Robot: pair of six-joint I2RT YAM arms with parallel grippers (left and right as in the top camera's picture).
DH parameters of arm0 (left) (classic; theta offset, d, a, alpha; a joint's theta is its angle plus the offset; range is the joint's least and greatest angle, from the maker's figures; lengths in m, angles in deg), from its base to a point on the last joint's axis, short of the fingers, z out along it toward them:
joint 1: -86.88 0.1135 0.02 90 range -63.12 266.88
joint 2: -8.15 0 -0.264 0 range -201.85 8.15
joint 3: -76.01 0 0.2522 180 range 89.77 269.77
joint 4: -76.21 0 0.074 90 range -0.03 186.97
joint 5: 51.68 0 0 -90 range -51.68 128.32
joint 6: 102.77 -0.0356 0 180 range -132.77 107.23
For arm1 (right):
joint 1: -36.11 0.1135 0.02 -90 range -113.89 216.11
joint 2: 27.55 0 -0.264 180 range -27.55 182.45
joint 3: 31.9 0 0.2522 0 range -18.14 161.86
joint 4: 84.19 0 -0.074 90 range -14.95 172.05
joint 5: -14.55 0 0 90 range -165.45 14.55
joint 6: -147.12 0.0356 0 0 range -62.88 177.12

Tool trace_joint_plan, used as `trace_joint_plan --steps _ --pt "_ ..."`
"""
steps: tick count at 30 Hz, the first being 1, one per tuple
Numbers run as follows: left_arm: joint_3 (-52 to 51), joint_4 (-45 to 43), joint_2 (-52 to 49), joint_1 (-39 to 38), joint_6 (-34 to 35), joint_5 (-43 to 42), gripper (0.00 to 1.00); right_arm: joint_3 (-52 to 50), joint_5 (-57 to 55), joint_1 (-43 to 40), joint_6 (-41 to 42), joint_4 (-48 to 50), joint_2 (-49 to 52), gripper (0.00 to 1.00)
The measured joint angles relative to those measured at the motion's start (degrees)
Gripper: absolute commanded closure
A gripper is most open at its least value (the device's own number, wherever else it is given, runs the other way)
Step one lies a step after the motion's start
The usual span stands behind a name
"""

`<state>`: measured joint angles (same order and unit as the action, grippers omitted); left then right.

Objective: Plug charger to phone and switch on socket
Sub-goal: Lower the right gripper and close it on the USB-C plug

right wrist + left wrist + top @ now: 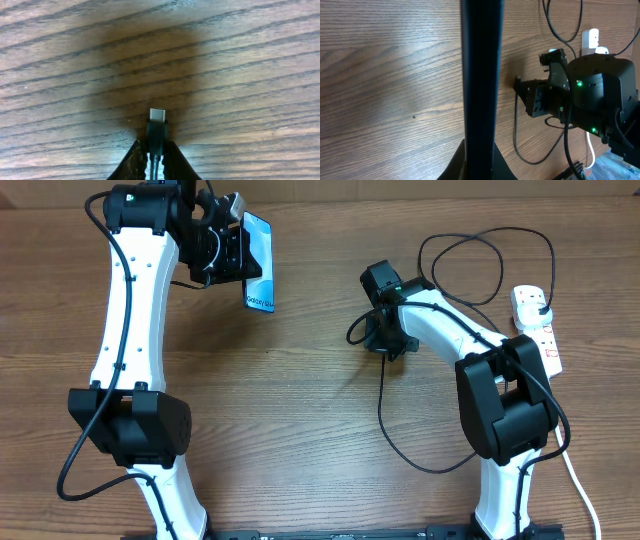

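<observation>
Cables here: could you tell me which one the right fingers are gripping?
The thin black charger cable, pinched at its connector; the thick white cord lies untouched.

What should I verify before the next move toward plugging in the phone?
1. phone in left gripper: ok, held on edge above the table.
2. charger tip in right gripper: ok, metal end pokes out ahead.
3. tip aimed at phone: not ok, it faces bare wood.
4. phone's port position: cannot tell.
5. plug in socket: ok.
6. socket switch on: cannot tell.
</observation>
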<state>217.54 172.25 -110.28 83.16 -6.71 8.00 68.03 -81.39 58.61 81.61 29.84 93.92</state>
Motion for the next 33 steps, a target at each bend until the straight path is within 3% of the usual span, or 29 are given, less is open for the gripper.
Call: trace_joint_plan --steps 14,33 --pt "0.00 0.02 0.00 0.00 0.00 0.00 0.96 0.00 0.17 0.00 0.59 0.20 0.00 0.87" --pt "0.00 0.00 0.00 0.00 0.00 0.00 0.96 0.00 0.66 -0.02 0.85 0.09 0.00 0.94"
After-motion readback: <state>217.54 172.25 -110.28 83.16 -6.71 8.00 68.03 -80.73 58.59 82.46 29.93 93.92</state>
